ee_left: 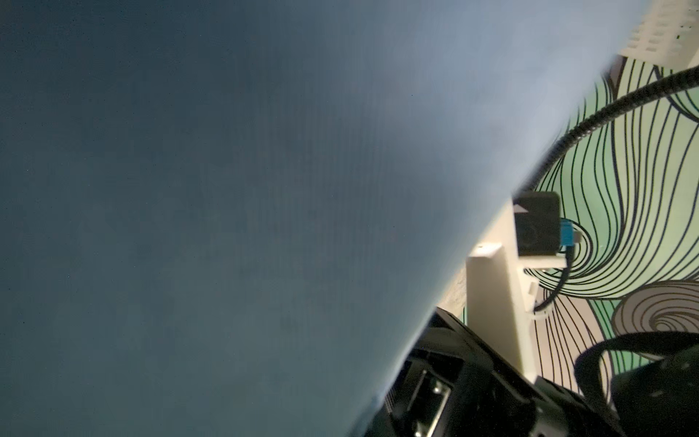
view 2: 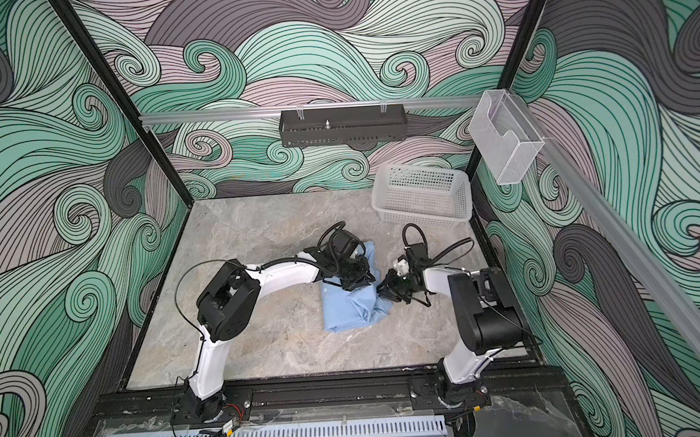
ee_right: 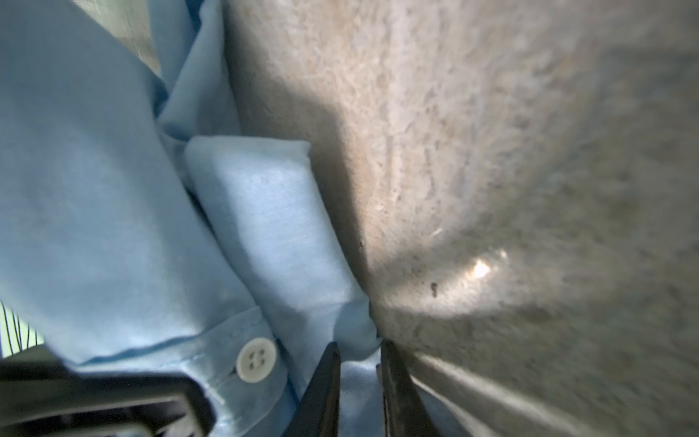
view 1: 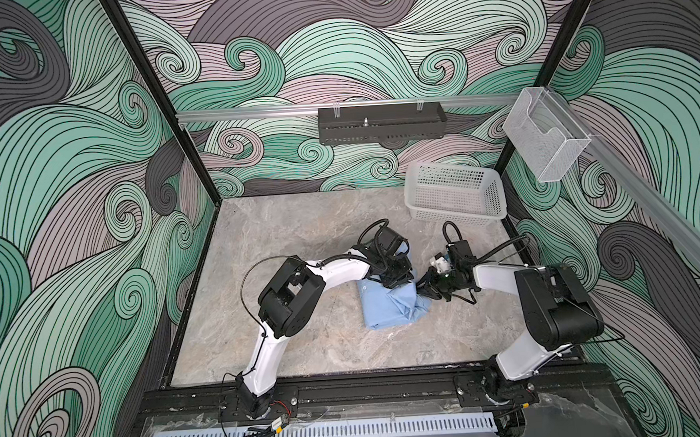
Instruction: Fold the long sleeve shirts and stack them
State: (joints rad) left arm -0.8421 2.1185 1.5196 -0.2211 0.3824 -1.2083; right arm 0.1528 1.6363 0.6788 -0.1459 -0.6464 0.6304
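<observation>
Grey marble table point(view 1: 299, 239), swirl-patterned walls point(view 1: 329, 42). Light blue shirt point(view 1: 387, 309), crumpled, lay mid-table between both arms. Right gripper point(ee_right: 357, 346) nearly closed, pinching fold at shirt's right edge, near pale button point(ee_right: 255, 359). Left gripper point(view 1: 398, 282) closed on shirt's far part; cloth covered its wrist camera. White basket point(view 1: 455, 196) well apart, far right corner.

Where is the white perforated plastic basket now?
In both top views the white perforated plastic basket sits on the marble table at its far right corner, beyond the right gripper and apart from the light blue button-up shirt.
</observation>
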